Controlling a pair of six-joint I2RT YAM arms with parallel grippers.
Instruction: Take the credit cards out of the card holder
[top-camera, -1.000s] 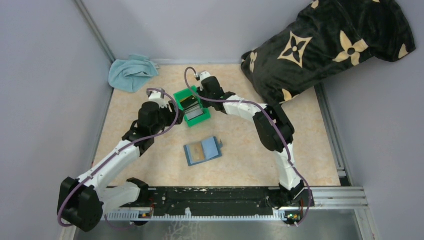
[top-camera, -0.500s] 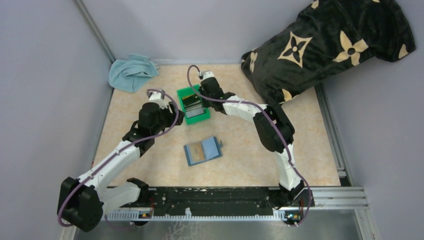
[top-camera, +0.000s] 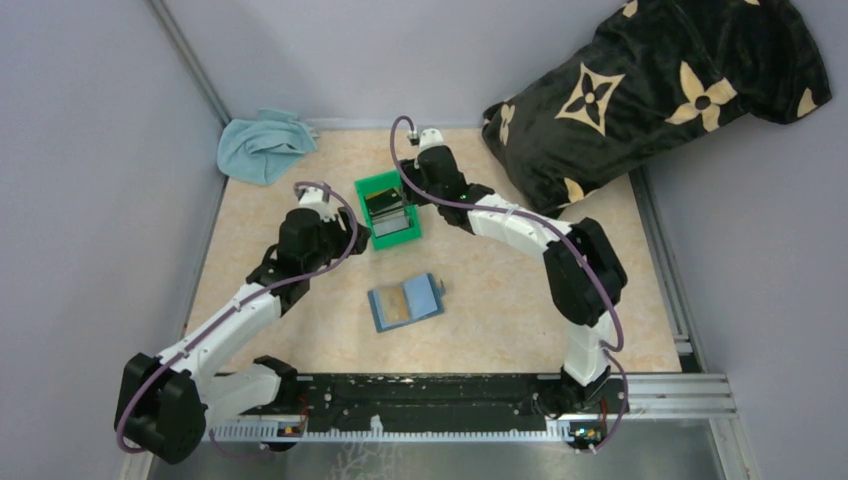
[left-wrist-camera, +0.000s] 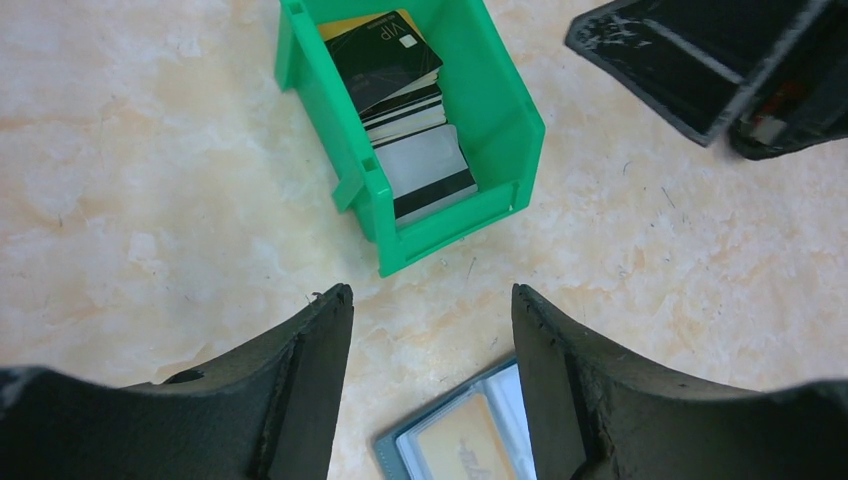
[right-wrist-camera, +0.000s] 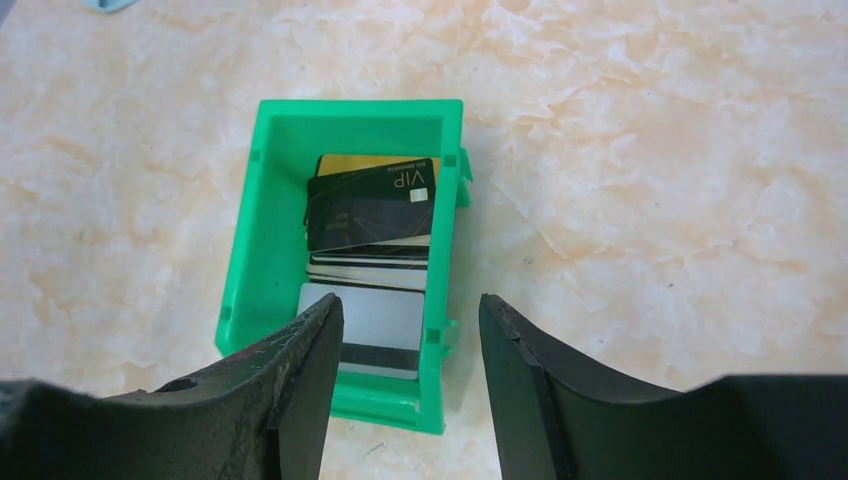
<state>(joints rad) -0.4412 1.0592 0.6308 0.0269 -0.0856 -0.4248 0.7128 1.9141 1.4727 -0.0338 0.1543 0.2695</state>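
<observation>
Arms first: my left arm comes forward from its near-left base, elbow bent, wrist just beside the left wall of the green bin (right-wrist-camera: 350, 110); the left gripper (left-wrist-camera: 430, 300) hangs over bare table (top-camera: 480, 290), jaws apart, gripping nothing. Right arm arches from the near-right base, elbow high on the right, forearm running back and left, so the right gripper (right-wrist-camera: 410, 305) hovers raised by the bin and looks down into it, jaws spread, nothing between them. Card holder (top-camera: 405, 303) lies open flat on the table, nearer the bases than the bin and apart from it, a tan card (top-camera: 398, 314) showing in its left half. The left wrist view cuts it off at the bottom edge; the right wrist view misses it. Cards in the bin overlap, so I cannot count them: black card (right-wrist-camera: 370, 210) lettered VIP on top, gold card (right-wrist-camera: 370, 162) peeking out behind it, silver-grey card (right-wrist-camera: 385, 315) with a dark stripe, partly behind a finger. Smaller print is unreadable. Bin is green plastic, rectangular, open-topped; cards thin and glossy; holder teal outside, paler blue inside, snap tab on its right edge; table marbled beige; fingers (right-wrist-camera: 300, 400) matte black, rough-edged. Crumpled blue cloth (top-camera: 262, 143) far left, black pillow (top-camera: 660, 90) with tan flower shapes far right.
</observation>
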